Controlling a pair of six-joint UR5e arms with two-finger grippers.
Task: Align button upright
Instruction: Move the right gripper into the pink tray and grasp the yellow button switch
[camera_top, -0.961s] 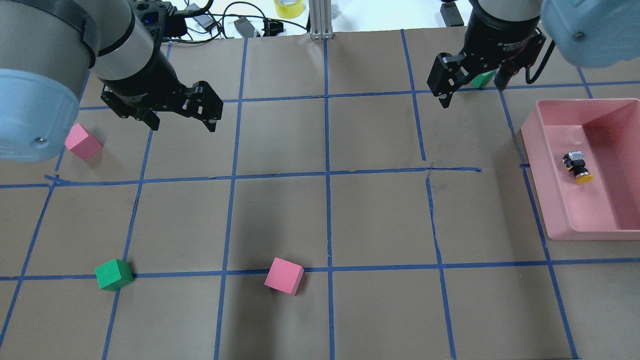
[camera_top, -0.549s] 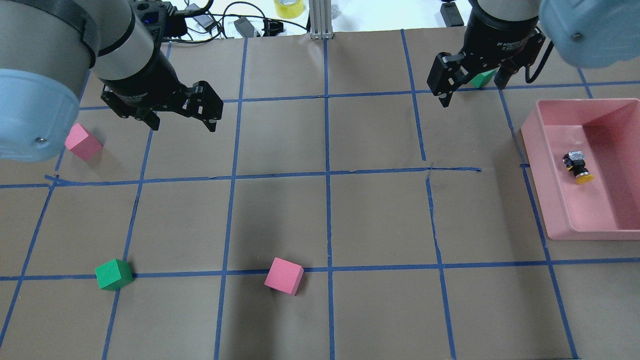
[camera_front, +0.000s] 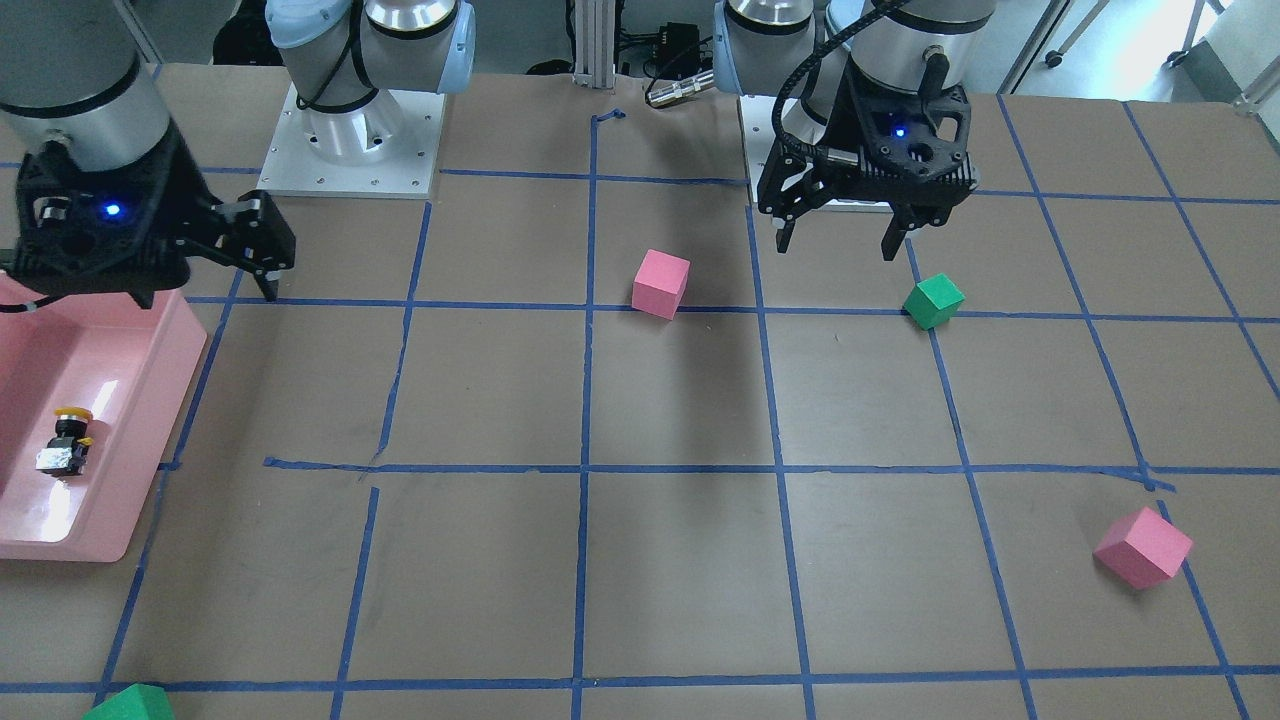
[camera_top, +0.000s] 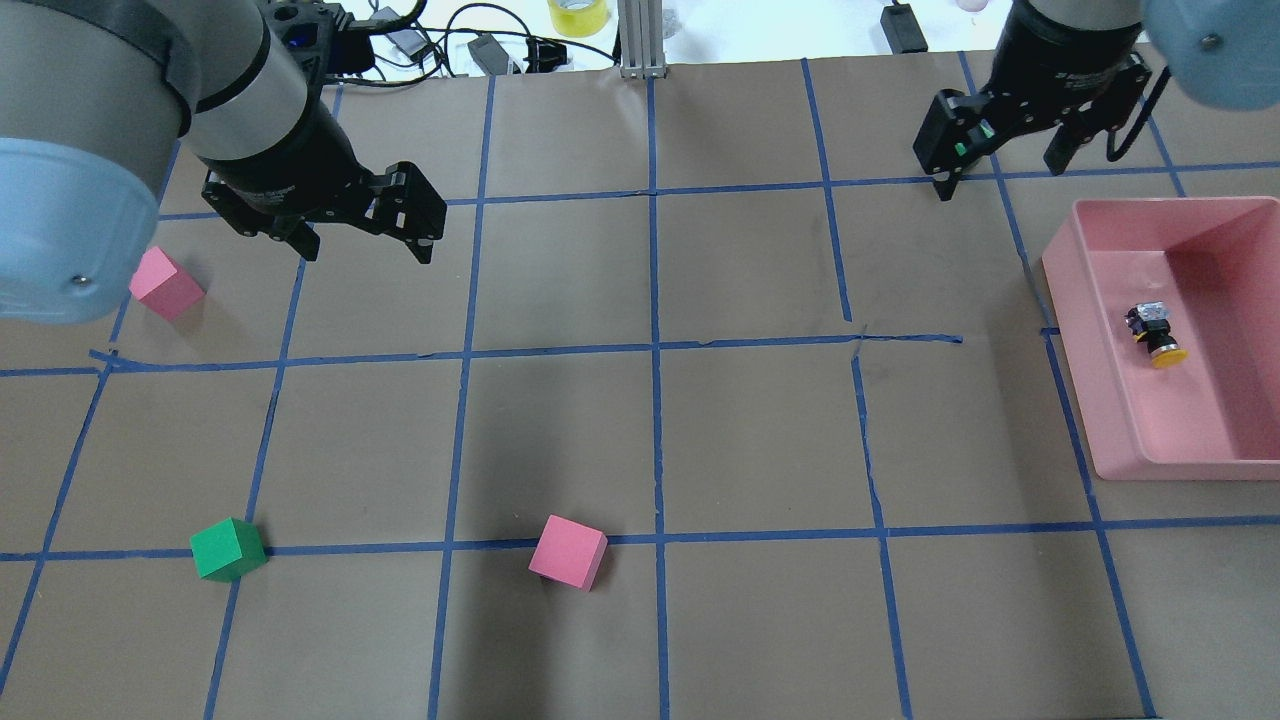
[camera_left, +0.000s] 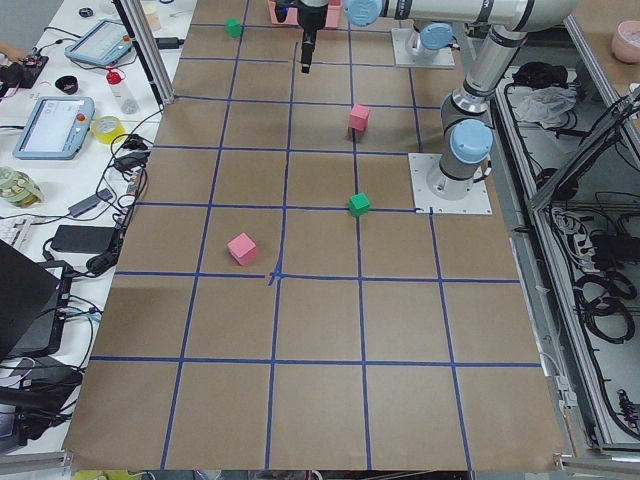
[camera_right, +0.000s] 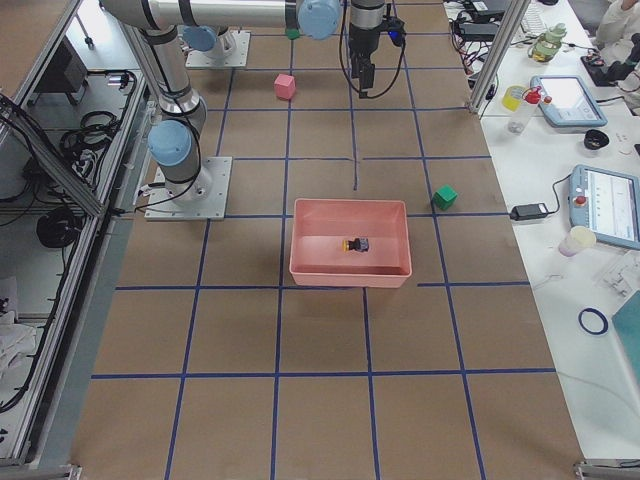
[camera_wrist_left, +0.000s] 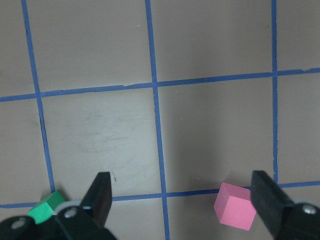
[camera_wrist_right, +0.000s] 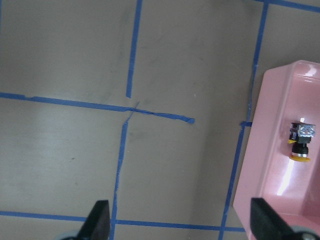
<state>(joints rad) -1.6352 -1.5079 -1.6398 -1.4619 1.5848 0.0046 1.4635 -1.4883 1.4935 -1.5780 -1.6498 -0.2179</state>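
The button (camera_top: 1155, 335), with yellow cap and black-and-silver base, lies on its side inside the pink tray (camera_top: 1068, 290). It also shows in the front-facing view (camera_front: 68, 440) and the right wrist view (camera_wrist_right: 301, 141). My right gripper (camera_top: 1000, 172) is open and empty. It hangs above the table beyond the tray's far left corner, apart from the button. In the front-facing view the right gripper (camera_front: 200, 285) is above the tray's far end. My left gripper (camera_top: 365, 250) is open and empty over the table's far left part.
A pink cube (camera_top: 165, 283) lies left of the left gripper. A green cube (camera_top: 228, 549) and a second pink cube (camera_top: 568, 551) lie near the table's front. Another green cube (camera_front: 130, 705) sits beyond the tray. Cables and tape clutter the far edge.
My right gripper has moved right and slightly farther back, toward the tray's far corner, and now covers the green cube there. The left arm and the button have not moved.
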